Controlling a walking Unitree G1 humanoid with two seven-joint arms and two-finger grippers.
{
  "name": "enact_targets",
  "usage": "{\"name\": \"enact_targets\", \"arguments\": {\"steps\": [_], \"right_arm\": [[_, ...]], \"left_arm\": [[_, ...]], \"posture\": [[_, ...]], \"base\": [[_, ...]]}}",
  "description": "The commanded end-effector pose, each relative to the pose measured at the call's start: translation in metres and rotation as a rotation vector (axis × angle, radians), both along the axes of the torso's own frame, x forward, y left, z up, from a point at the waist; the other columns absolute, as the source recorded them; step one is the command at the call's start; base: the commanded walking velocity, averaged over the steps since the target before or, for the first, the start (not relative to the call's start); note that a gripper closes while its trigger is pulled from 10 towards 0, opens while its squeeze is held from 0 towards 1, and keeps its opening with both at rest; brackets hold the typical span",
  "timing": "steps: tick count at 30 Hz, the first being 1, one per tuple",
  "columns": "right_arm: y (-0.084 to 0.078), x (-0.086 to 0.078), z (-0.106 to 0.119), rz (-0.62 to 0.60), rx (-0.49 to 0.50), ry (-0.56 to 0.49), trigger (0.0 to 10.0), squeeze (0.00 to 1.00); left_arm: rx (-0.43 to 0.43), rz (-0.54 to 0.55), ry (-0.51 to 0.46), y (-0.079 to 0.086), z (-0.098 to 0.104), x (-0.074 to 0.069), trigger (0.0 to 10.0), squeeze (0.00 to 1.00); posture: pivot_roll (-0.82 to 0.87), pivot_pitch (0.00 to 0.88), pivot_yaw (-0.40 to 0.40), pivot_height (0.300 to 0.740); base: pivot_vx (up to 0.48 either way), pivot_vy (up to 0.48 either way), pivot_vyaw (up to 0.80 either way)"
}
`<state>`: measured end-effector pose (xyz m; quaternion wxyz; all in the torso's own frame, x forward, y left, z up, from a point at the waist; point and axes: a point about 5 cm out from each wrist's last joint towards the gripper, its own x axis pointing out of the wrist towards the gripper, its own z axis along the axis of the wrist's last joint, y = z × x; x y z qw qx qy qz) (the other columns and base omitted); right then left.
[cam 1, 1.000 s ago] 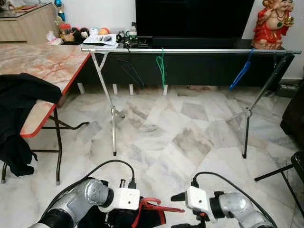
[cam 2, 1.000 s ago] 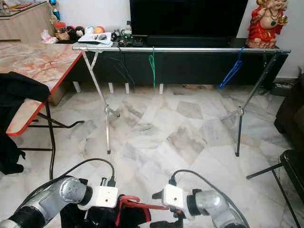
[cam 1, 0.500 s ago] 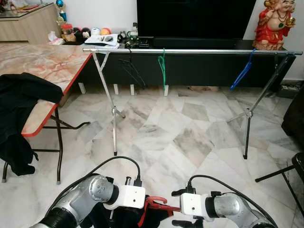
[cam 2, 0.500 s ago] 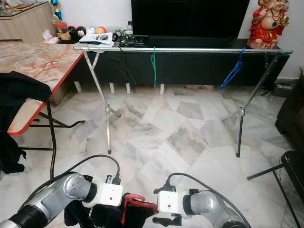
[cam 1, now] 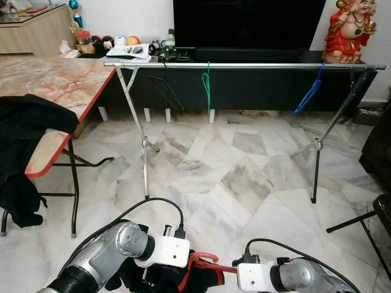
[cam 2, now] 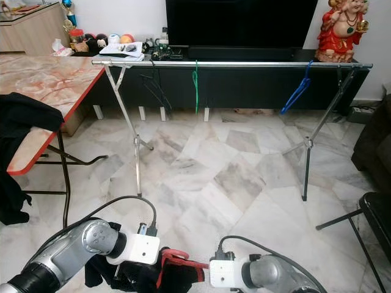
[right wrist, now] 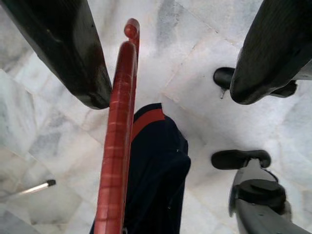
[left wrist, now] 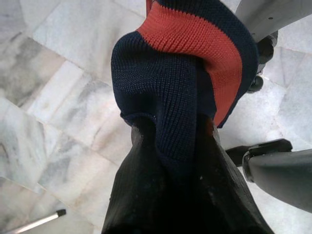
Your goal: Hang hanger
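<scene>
The right arm has drawn lower. Left gripper (left wrist: 170, 161) is clamped on the navy garment (left wrist: 180, 83) draped over the red hanger (right wrist: 117, 141); right gripper (right wrist: 170, 63) straddles its straight arm, fingers apart. Light, stiff plastic under limp cloth: best gripped at the hook.

Glossy red plastic hanger (right wrist: 116, 146), knit garment (left wrist: 180, 92), polished marble floor (cam 1: 232, 177).

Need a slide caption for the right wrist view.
Open right gripper straddling a red hanger that carries a navy garment, above marble floor.
</scene>
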<state>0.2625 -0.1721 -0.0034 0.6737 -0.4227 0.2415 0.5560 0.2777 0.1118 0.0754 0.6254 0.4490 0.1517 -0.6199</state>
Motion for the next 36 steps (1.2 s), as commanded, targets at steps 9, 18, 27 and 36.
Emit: {"name": "enact_targets", "arguments": {"steps": [9,18,27,36], "right_arm": [[-0.001,0.002,-0.007,-0.052,-0.067,-0.074,10.0,0.0],[-0.008,-0.002,-0.013,-0.087,-0.122,-0.078,4.0,0.0],[-0.009,-0.003,-0.015,-0.095,-0.13,-0.082,0.0,0.0],[-0.009,-0.002,-0.015,-0.105,-0.127,-0.087,0.0,0.0]], "left_arm": [[-0.022,-0.027,-0.007,-0.005,0.011,-0.003,10.0,0.0],[-0.036,-0.04,-0.009,-0.01,0.014,-0.006,10.0,0.0],[-0.042,-0.039,-0.008,-0.011,0.015,-0.007,10.0,0.0],[-0.055,-0.046,-0.011,-0.015,0.017,-0.008,10.0,0.0]], "posture": [[0.1,0.055,-0.026,0.74],[0.11,0.057,-0.029,0.74],[0.1,0.059,-0.029,0.74],[0.1,0.056,-0.028,0.74]], "base": [[0.0,0.0,0.0],[0.0,0.0,0.0],[0.0,0.0,0.0],[0.0,0.0,0.0]]}}
